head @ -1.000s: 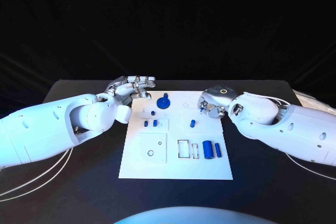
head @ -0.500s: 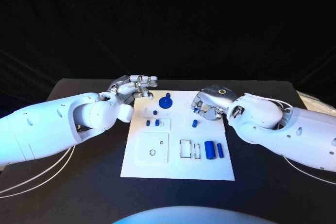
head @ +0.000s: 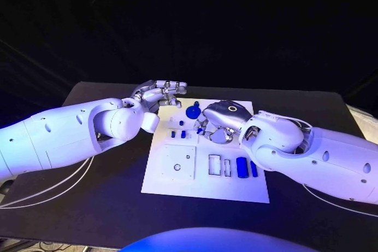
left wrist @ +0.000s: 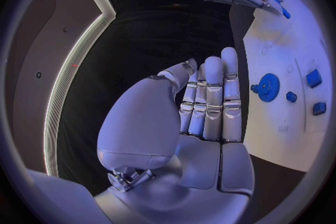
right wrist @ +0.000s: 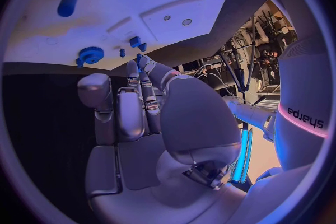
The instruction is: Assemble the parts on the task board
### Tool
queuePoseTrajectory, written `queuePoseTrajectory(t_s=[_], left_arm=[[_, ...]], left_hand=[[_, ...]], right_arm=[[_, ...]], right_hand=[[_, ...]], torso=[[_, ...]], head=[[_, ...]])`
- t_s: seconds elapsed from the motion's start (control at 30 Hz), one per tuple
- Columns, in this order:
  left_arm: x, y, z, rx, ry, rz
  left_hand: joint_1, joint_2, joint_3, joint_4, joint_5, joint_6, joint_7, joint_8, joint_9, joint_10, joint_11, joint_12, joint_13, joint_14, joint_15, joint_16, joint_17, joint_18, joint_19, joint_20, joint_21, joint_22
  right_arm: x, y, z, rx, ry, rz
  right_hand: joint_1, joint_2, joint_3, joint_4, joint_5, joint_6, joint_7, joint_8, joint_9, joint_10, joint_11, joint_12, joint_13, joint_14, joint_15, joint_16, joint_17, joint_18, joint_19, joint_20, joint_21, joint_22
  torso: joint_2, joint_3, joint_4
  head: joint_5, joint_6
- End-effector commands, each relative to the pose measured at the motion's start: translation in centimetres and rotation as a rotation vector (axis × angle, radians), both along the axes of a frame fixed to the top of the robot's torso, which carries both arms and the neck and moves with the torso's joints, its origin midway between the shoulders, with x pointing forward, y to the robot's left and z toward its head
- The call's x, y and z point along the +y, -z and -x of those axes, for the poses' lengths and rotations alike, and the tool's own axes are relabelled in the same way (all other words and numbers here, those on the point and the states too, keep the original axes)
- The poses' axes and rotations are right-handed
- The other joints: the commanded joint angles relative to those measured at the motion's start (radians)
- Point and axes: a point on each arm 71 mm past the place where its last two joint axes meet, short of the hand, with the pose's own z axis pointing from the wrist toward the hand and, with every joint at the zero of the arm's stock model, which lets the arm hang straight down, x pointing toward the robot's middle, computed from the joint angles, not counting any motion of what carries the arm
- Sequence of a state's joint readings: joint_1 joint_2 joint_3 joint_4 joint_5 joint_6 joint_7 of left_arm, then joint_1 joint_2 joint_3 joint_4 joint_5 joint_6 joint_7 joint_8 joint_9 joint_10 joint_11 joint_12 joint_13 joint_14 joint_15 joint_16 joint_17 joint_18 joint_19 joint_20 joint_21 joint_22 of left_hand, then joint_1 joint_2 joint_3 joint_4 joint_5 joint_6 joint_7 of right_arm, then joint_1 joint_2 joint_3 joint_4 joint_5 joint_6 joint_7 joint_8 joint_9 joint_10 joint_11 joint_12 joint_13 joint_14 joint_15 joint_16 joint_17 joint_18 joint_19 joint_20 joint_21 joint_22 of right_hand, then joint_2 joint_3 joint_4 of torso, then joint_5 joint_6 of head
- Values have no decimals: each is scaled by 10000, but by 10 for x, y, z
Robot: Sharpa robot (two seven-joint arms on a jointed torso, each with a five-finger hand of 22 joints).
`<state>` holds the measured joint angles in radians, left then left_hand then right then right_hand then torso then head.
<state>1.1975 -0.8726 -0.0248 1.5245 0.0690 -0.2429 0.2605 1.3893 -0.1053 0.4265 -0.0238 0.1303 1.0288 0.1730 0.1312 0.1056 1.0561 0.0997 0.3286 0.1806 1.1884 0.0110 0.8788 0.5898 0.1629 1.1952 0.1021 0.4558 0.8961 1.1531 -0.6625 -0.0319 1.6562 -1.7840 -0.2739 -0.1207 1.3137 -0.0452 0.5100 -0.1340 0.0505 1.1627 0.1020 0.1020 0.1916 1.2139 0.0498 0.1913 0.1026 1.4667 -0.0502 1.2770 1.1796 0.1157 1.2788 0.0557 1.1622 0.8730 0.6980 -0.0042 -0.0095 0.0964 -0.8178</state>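
The white task board (head: 177,182) lies mid-table. On its far part stands a blue gear (head: 193,111) (right wrist: 89,56), seen too from my wrists (left wrist: 266,88). Three small blue parts (head: 178,134) sit just nearer, and two blue cylinders (head: 242,167) lie near the right edge. My left hand (head: 161,92) hovers at the board's far left corner, fingers straight and together (left wrist: 210,101), holding nothing. My right hand (head: 217,121) is over the far middle of the board, fingers bent in a pinch, their tips holding a small blue part (right wrist: 140,60). It sits between thumb and fingers.
A square raised plate (head: 179,160) and narrow rectangular slots (head: 215,164) mark the board's near half. The black table (head: 94,214) stretches around the board on all sides. White cables (head: 47,193) trail by my left arm.
The camera has shifted. My right hand has moved from the board's right edge leftwards over its far middle, close to the gear. The left hand stays by the far left corner.
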Motion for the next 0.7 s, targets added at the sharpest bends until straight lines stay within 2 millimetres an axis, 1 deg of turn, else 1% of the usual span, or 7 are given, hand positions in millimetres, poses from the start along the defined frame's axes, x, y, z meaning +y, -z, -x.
queuePoseTrajectory(t_s=[0.03, 0.1, 0.27, 0.47, 0.53, 0.63, 0.7], left_arm=[[-3, -1, 1, -121, 263, 74], [-2, -1, 1, -121, 251, 69], [-2, -2, 1, -127, 220, 58], [-2, -2, 2, -135, 231, 66], [-3, -2, 2, -136, 241, 71], [-2, -2, 1, -137, 229, 66], [-2, -1, 1, -137, 219, 61]], left_hand=[[1, 59, -69, -7, 14, -67, -26, 34, -10, -50, -18, 11, 11, -54, 17, -68, -9, 188, -11, 75, -50, -9], [1, 59, -69, -7, 14, -67, -26, 34, -10, -50, -18, 11, 11, -54, 17, -68, -9, 188, -11, 75, -50, -9], [1, 59, -69, -7, 14, -67, -26, 34, -10, -50, -18, 11, 11, -54, 17, -68, -9, 188, -11, 75, -50, -9], [1, 59, -69, -7, 14, -67, -26, 34, -10, -50, -18, 11, 11, -54, 17, -68, -9, 188, -11, 75, -50, -9], [1, 59, -69, -7, 14, -67, -26, 34, -10, -50, -18, 11, 11, -54, 17, -68, -9, 188, -11, 75, -50, -9], [1, 59, -69, -7, 14, -67, -26, 34, -10, -50, -18, 11, 11, -54, 17, -68, -9, 188, -11, 75, -50, -9], [1, 59, -69, -7, 14, -67, -26, 34, -10, -50, -18, 11, 11, -54, 17, -68, -9, 188, -11, 75, -50, -9]], right_arm=[[8, 11, 6, 594, -337, -187], [13, 18, 8, 813, -422, -229], [20, 32, 11, 1278, -554, -171], [23, 44, 13, 1651, -621, 12], [23, 47, 14, 1729, -630, 51], [24, 51, 14, 1835, -624, 132], [23, 52, 14, 1855, -598, 186]], right_hand=[[12, 100, 33, -20, 55, -35, 74, 41, 17, 106, -87, -56, 12, 427, 70, -12, -7, 109, 52, 46, 22, -17], [17, 106, 38, -28, 63, -45, 88, 34, 16, 102, -74, -67, 7, 426, 90, -15, -13, 111, 45, 61, 13, -33], [16, 109, 39, -37, 70, -63, 109, 21, 14, 93, -53, -84, -1, 424, 116, -16, -19, 117, 28, 81, -10, -74], [8, 109, 34, -40, 72, -79, 126, 10, 12, 79, -35, -100, -8, 418, 136, -36, -48, 125, 9, 99, -36, -117], [6, 109, 33, -40, 72, -83, 130, 8, 12, 76, -31, -104, -9, 418, 140, -38, -51, 126, 5, 103, -41, -125], [3, 115, 33, -42, 72, -97, 139, -1, 10, 65, -21, -116, -14, 417, 151, -33, -46, 127, 3, 114, -41, -126], [3, 115, 33, -42, 72, -97, 139, -1, 10, 65, -21, -116, -14, 417, 151, -33, -46, 127, 3, 114, -41, -126]], torso=[[7, -5, -13], [11, 0, -23], [8, 0, 13], [2, -2, -8], [1, 1, -8], [-5, 14, -31], [-6, 15, -24]], head=[[90, -52], [128, -74], [155, -142], [228, -191], [244, -203], [325, -236], [324, -243]])
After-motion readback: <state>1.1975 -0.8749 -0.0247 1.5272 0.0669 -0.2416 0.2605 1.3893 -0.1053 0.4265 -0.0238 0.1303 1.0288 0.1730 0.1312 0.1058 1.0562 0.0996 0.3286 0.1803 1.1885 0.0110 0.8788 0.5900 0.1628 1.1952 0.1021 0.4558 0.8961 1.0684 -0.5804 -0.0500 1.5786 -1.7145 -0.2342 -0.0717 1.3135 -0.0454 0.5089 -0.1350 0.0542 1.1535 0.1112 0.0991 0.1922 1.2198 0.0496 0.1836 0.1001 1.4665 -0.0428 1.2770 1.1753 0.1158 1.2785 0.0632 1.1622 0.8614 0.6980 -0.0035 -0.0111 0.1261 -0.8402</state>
